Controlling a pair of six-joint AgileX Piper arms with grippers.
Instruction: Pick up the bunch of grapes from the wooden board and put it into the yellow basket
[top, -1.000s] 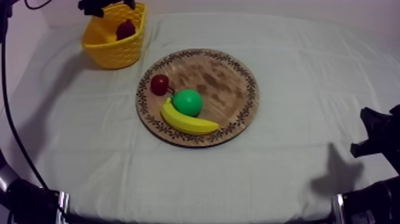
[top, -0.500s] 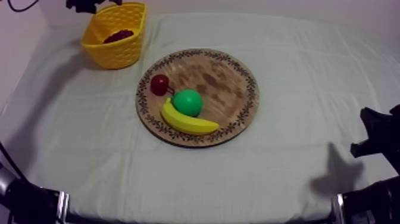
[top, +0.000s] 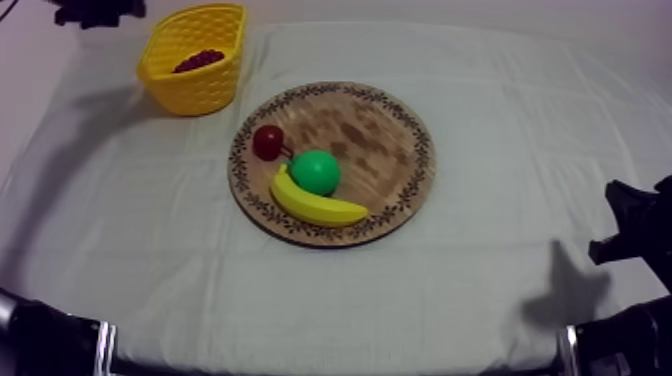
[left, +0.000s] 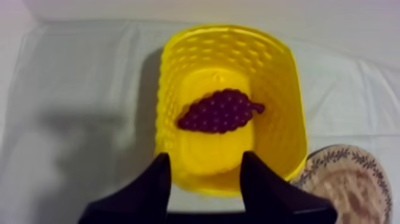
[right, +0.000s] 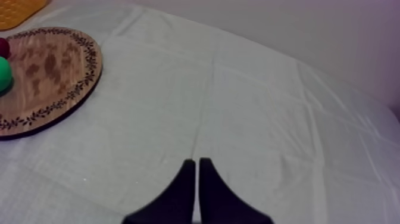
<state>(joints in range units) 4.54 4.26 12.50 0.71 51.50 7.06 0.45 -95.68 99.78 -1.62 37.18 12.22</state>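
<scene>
The dark purple bunch of grapes (left: 219, 111) lies on the floor of the yellow basket (left: 286, 89), which stands at the table's back left (top: 200, 85). In the top view the grapes (top: 198, 60) show just over the basket's rim. My left gripper (left: 206, 164) hangs above the basket's near wall, open, with nothing between its fingers; from above it sits left of the basket (top: 95, 12). The wooden board (top: 380, 130) is at the table's middle. My right gripper (right: 197, 162) is shut on nothing, low over bare cloth at the right (top: 630, 225).
On the board's left half lie a banana (top: 315, 203), a round green fruit (top: 316, 171) and a small red fruit (top: 267, 141). The board (right: 53, 65) lies well to the left of my right gripper. Open cloth surrounds the board on all sides.
My left gripper has drawn back to the left from over the basket. The grapes, high in the basket a second ago, now lie flat on its floor. The right arm is still.
</scene>
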